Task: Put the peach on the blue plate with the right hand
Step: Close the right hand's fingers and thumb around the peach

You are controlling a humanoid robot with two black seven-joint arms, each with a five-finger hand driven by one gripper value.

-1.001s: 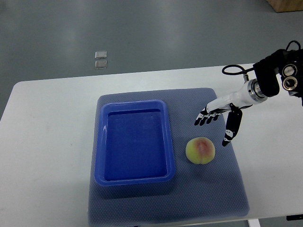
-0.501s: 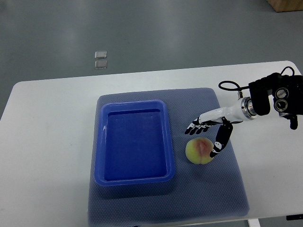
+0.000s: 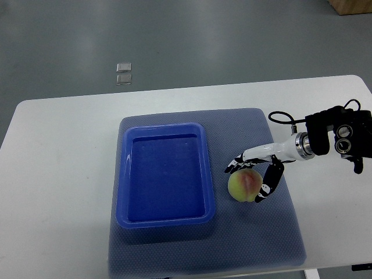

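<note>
- Blue plate (image 3: 165, 215) sits on grey mat (image 3: 261, 232), tabletop (image 3: 58, 174) beneath.
- Right hand (image 3: 256, 171) over peach (image 3: 244, 185); fingers (image 3: 235, 164) spread around it, not closed.

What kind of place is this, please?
Probably a robot test lab: a plain white table on a bare grey floor, with only a mat, blue plate and peach before the right hand.

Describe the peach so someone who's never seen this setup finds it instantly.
On the white table lies a grey-blue textured mat holding a deep blue rectangular plastic plate. Just right of that plate, on the mat, sits the round yellow-green peach with a pink blush, the only fruit, with the right hand arched over it.
</note>
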